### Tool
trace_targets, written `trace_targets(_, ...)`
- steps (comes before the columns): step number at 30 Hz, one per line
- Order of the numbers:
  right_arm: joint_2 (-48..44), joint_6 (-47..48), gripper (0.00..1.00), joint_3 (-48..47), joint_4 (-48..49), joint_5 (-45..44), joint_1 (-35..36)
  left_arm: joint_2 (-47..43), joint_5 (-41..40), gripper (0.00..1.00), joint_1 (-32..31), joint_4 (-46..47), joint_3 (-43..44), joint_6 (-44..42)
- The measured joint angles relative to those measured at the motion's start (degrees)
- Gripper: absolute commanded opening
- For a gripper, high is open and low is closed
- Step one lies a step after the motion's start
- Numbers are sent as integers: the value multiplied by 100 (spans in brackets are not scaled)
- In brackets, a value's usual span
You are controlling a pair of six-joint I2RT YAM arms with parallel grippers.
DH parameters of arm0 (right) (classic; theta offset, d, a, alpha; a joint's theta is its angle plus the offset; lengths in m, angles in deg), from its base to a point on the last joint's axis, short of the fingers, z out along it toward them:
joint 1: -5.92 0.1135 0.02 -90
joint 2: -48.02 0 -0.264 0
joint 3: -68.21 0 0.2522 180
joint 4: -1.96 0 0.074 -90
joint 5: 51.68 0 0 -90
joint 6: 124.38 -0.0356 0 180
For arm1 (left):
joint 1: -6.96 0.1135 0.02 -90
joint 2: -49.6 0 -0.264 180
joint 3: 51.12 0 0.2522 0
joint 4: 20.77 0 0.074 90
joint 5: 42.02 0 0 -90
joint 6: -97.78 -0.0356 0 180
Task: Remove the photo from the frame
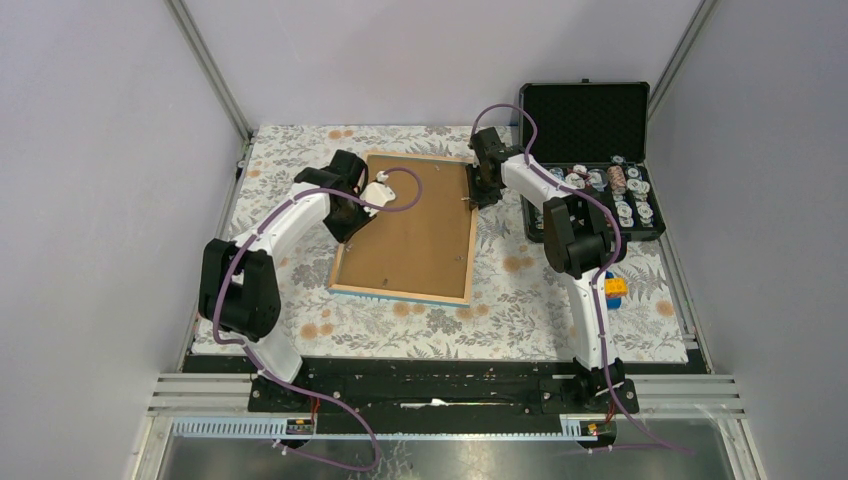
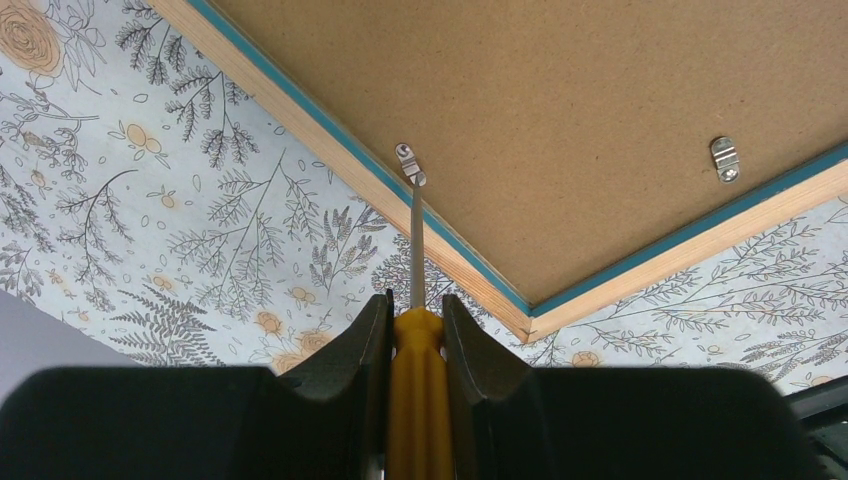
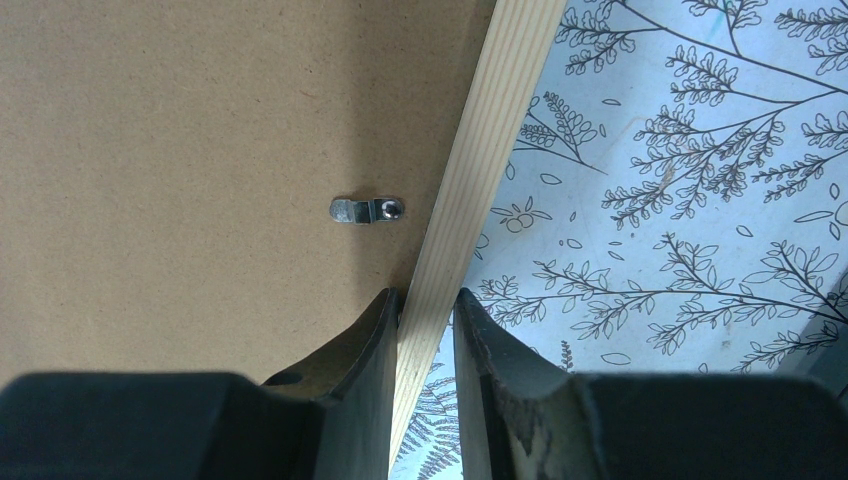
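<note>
Left jaws clamp a screwdriver [image 2: 416, 335], tip at the clip [image 2: 410, 163] straight ahead; right jaws pinch the frame [image 3: 480, 190] rim

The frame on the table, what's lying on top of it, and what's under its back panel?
The frame lies face down: its brown back panel shows, bearing small metal clips, a screwdriver tip at one. Anything beneath the panel, the photo included, is covered.
</note>
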Motion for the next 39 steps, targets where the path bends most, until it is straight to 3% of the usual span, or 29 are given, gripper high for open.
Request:
trace_targets(19, 0, -2, 0, 0, 0, 4, 0, 0, 382, 0, -33, -44, 87, 212)
trace_targets(39, 0, -2, 0, 0, 0, 4, 0, 199, -94, 0, 155, 229, 160, 260)
